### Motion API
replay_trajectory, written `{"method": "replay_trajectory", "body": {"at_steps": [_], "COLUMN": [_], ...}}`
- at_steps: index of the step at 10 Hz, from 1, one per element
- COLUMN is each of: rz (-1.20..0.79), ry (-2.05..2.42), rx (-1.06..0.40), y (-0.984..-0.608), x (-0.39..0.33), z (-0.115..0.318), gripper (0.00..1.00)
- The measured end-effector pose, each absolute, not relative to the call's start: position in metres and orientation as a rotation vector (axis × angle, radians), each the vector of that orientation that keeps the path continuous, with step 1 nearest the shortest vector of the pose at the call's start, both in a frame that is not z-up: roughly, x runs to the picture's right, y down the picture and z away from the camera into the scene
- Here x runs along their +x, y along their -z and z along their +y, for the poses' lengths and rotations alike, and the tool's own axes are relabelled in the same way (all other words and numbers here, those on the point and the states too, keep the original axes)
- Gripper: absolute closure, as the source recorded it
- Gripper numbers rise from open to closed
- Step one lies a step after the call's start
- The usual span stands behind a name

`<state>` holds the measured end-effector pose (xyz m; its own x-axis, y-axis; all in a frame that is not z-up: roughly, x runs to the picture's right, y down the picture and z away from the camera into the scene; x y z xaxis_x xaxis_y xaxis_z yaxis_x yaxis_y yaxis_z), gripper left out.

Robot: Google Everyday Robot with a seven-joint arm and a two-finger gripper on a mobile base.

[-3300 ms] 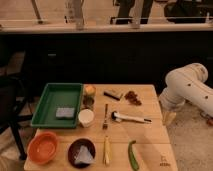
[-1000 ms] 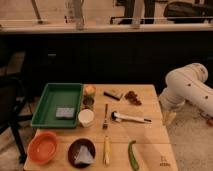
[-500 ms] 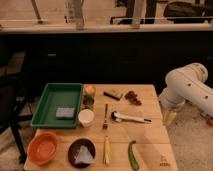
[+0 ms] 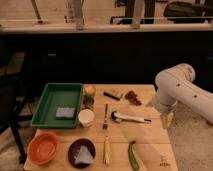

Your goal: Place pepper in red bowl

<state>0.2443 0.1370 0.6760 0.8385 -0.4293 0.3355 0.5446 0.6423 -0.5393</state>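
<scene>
The green pepper [image 4: 132,155] lies on the wooden table [image 4: 150,145] near its front edge, right of centre. The orange-red bowl [image 4: 43,148] stands at the front left corner, with nothing in it. My white arm [image 4: 180,92] is folded at the table's right side. My gripper [image 4: 167,120] hangs by the right edge, well away from the pepper and far from the bowl, and holds nothing that I can see.
A dark brown bowl [image 4: 81,151] with a grey cloth and a pale yellow stick vegetable [image 4: 106,150] lie between the red bowl and the pepper. A green tray [image 4: 57,104], white cup [image 4: 86,117], fork [image 4: 105,116], white-handled tool [image 4: 130,118] and small items sit further back.
</scene>
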Motion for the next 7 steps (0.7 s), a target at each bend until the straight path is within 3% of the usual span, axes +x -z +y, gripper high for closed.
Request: {"method": "replay_trajectory", "body": {"at_steps": [7], "rz": [-0.328], "ry": [0.817], "rx": [-0.671], "y": [-0.668], "x": [0.23], "z": [0.153], "gripper": [0.2]}}
